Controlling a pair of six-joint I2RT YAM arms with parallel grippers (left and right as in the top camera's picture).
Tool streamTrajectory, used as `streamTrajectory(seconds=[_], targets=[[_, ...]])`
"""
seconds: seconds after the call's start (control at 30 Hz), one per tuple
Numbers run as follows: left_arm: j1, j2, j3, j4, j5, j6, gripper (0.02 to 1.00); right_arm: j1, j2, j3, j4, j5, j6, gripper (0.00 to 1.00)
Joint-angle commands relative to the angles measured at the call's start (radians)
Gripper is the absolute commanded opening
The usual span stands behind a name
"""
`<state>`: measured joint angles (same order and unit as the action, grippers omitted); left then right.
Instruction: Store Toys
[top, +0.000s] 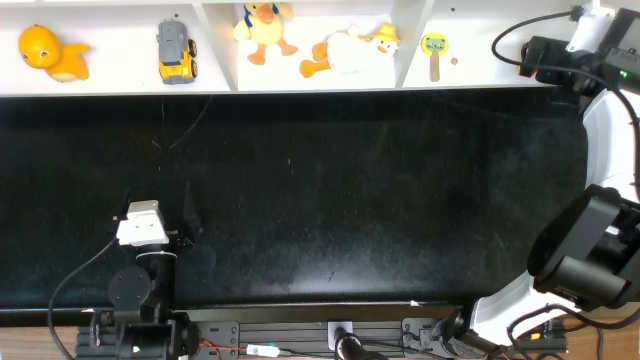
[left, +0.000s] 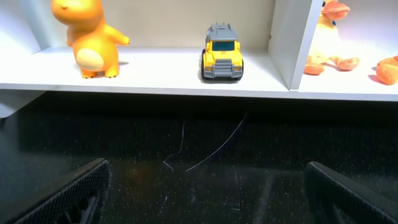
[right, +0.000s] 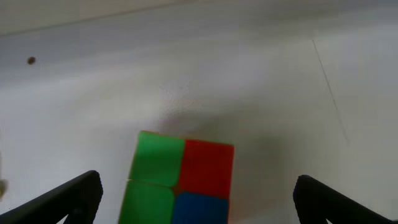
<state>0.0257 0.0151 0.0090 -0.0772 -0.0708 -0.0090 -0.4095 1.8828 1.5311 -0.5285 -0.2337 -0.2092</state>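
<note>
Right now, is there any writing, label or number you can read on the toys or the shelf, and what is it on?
No text can be read.
The yellow truck, the orange figure and the colour cube carry no legible words, numbers or signs.
The white shelf shows no print.

Seemingly a robot lab: black bench, white shelf with toys behind it, mounting rail and cables at its front.

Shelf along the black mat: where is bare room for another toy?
Bare shelf between the orange plastic figure and the yellow toy truck, and right of the small yellow handled toy. The compartment with two plush ducks is crowded.
</note>
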Motion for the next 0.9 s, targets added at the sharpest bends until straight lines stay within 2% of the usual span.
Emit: streamTrajectory(seconds=[0.03, 0.13, 0.3, 0.43, 0.67, 0.77, 0.9], targets=[[-0.008, -0.012, -0.001, -0.003, 0.01, -0.015, 0.998, 0.018, -0.137, -0.098, 0.021, 0.12, 0.003, 0.996], [-0.008, -0.012, -0.001, -0.003, 0.01, -0.015, 0.998, 0.018, -0.257, -0.245, 0.049, 0.163, 0.003, 0.998], [-0.008, -0.012, -0.001, -0.003, 0.01, -0.015, 0.998, 0.016, -0.488, -0.531, 0.084, 0.164, 0.004, 0.996], [-0.008, -0.012, -0.001, -0.003, 0.01, -0.015, 0.998, 0.036, -0.674, -0.785, 0.264, 0.164, 0.03, 0.996], [-0.008, -0.012, -0.001, -0.003, 0.01, -0.015, 0.998, 0.255, -1.051, -1.18, 0.581, 0.167, 0.061, 0.996], [-0.008, -0.012, -0.001, -0.003, 0.01, -0.015, 0.998, 0.314, -1.237, -1.292, 0.588, 0.183, 0.136, 0.998], [-0.008, -0.012, -0.001, -0.003, 0.01, -0.015, 0.998, 0.369, -1.444, -1.382, 0.529, 0.219, 0.153, 0.996]])
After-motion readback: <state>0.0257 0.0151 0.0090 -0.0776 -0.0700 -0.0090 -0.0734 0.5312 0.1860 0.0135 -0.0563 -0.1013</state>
